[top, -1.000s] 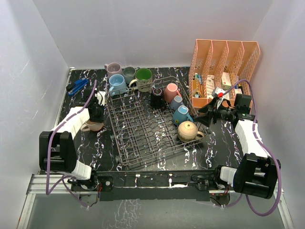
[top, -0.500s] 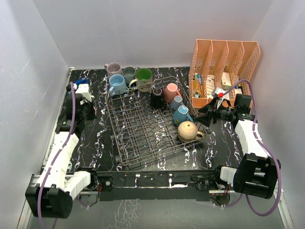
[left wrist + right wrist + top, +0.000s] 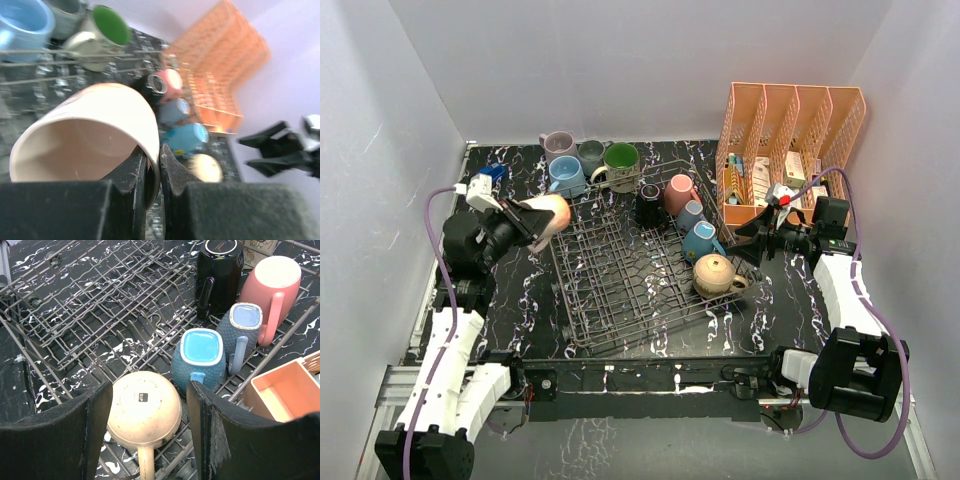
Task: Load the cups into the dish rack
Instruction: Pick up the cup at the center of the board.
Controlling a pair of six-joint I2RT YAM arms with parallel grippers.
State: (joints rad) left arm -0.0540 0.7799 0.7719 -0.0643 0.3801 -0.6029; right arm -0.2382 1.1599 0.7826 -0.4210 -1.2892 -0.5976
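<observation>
My left gripper (image 3: 525, 222) is shut on the rim of a peach mug (image 3: 548, 213) and holds it in the air on its side, over the back left corner of the dish rack (image 3: 610, 300). In the left wrist view the jaws (image 3: 152, 170) pinch the mug's wall (image 3: 90, 135). In the rack's right side stand a black mug (image 3: 649, 205), a pink mug (image 3: 678, 193), a light blue mug (image 3: 691, 214), a teal mug (image 3: 701, 240) and a cream mug (image 3: 715, 273). My right gripper (image 3: 760, 238) is open and empty, just right of the rack; in its wrist view (image 3: 150, 430) it hangs above the cream mug (image 3: 145, 407).
Behind the rack on the table stand a mauve mug (image 3: 558, 146), a grey mug (image 3: 590, 154), a mug with a green inside (image 3: 619, 163) and a light blue mug (image 3: 566, 177). An orange mesh organizer (image 3: 790, 130) stands at the back right. A blue object (image 3: 492, 172) lies at the back left.
My left gripper has lifted the peach mug from the table left of the rack and carried it up to the rack's back left corner. The right arm has not moved.
</observation>
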